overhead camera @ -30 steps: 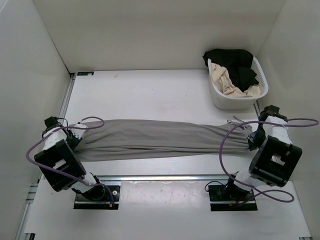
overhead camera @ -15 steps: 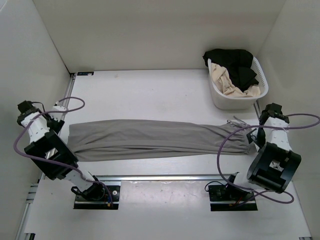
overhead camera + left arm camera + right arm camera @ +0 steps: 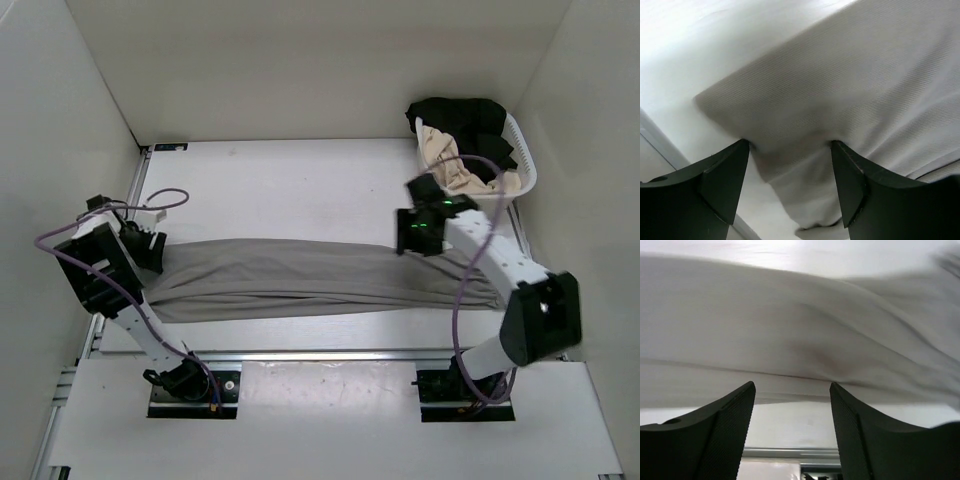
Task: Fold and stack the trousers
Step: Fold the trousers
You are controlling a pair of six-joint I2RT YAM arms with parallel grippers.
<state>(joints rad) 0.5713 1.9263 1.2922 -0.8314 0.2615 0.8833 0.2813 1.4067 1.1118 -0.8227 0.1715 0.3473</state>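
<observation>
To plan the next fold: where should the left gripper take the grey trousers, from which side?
At their left end, from above: the trousers lie flat in a long strip, and the open left gripper hangs over that end.

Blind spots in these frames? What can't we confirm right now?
- Top view: the right arm covers the right end of the long taupe-grey trousers.
- Left wrist view: the open left gripper straddles a fabric corner; whether it touches the cloth is unclear.
- Right wrist view: blurred; the open right gripper height over the cloth is unreadable.
- Top view: in the white plastic basket, the black garment and cream garment hide anything beneath.
</observation>
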